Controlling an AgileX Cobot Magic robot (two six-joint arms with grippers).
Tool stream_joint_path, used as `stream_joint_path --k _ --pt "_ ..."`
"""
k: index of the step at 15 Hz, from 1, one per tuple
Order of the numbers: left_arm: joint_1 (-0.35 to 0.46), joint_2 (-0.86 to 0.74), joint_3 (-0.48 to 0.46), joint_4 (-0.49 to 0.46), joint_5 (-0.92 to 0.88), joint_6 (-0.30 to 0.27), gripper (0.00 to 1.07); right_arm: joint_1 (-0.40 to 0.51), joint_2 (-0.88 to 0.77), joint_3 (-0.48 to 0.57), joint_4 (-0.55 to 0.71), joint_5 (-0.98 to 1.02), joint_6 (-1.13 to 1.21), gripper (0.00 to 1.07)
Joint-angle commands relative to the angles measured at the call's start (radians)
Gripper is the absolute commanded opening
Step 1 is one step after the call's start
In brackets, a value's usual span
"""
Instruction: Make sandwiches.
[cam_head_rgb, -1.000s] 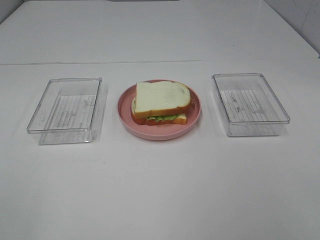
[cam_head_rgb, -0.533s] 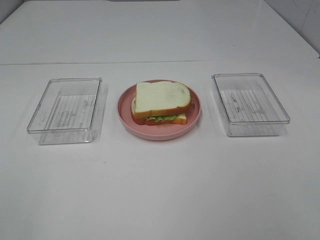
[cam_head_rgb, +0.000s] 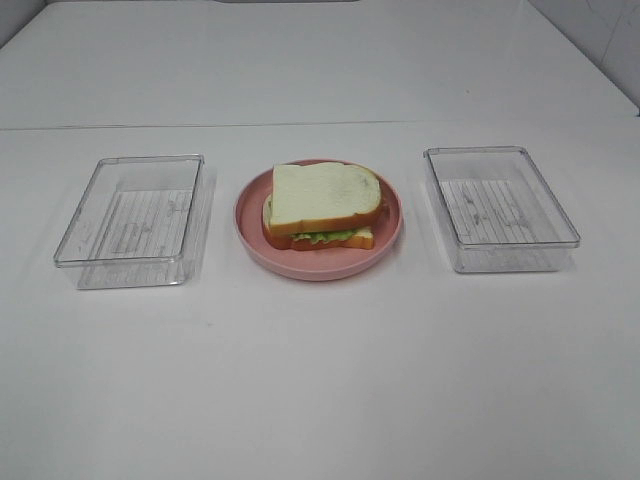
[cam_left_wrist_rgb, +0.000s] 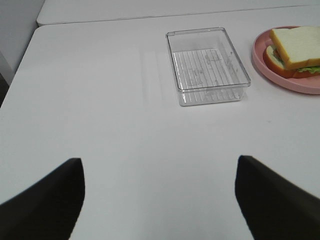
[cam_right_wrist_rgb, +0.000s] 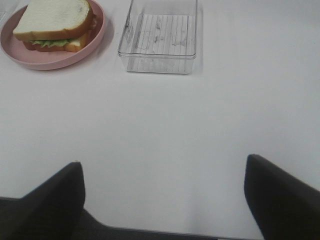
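While the sandwich (cam_head_rgb: 322, 208) sat assembled on the pink plate (cam_head_rgb: 250, 225) at the middle of the table (cam_head_rgb: 320, 380), neither gripper touched it. Its top bread slice lay slightly askew over green lettuce, with a brown layer, perhaps bacon, only dimly visible at the edge. One clear tray (cam_head_rgb: 132, 218) stood to the left of the plate and another tray (cam_head_rgb: 500, 207) to the right, each apart from it. Well back from the sandwich, the left gripper (cam_left_wrist_rgb: 159, 200) hung over bare table, its jaws spread wide with nothing between them. On the other side the right gripper (cam_right_wrist_rgb: 162, 202) was likewise spread and held nothing, the sandwich well apart from it beyond its tray.
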Motion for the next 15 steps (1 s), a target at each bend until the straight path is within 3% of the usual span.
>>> stream_joint_path --k 1,5,15 --pt "-0.016 -0.025 0.002 -0.004 -0.009 -0.006 0.78 -0.008 -0.01 0.002 0.004 -0.011 0.0 0.82" --pt "-0.036 -0.025 0.002 -0.004 -0.009 -0.006 0.78 -0.008 -0.105 0.002 0.004 -0.011 0.0 0.82" --pt "-0.036 -0.025 0.002 -0.004 -0.009 -0.006 0.78 -0.008 -0.11 0.002 0.007 -0.011 0.001 0.82"
